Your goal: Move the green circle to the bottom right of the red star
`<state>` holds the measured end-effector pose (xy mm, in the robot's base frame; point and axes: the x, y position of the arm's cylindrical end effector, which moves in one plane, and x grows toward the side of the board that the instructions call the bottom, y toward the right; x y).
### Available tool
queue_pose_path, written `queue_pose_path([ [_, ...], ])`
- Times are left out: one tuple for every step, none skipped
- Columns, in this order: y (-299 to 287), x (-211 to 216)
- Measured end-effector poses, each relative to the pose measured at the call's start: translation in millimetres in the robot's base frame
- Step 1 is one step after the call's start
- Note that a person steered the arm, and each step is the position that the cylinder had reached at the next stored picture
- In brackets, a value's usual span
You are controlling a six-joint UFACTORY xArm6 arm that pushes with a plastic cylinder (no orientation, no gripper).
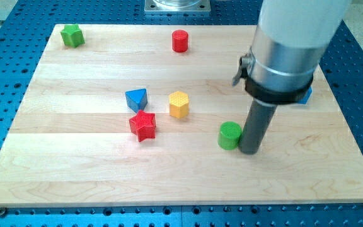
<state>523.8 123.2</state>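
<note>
Camera view: my tip (249, 150) touches the green circle (229, 135) at its 3 o'clock; arm hides most of a blue block (305, 96); no claw shows.

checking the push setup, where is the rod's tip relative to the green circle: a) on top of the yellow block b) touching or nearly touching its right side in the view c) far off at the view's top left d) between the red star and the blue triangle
b: my tip stands right beside the green circle, on its side toward the view's right, with the red star farther off toward the view's left.
</note>
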Motion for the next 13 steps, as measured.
queue_pose_path([
  [23.4, -9.4],
  [7.7, -8.4],
  [-44.1, 2.6],
  [-93.6, 9.2],
  [-107.8, 9.4],
  [-100.7, 22.5],
  [-101.4, 61.1],
  [-142.1, 81.3],
  [-163.0, 80.9],
  [-163.8, 76.1],
  [-164.6, 52.5],
  [-109.1, 50.6],
  [-3.6, 38.9],
])
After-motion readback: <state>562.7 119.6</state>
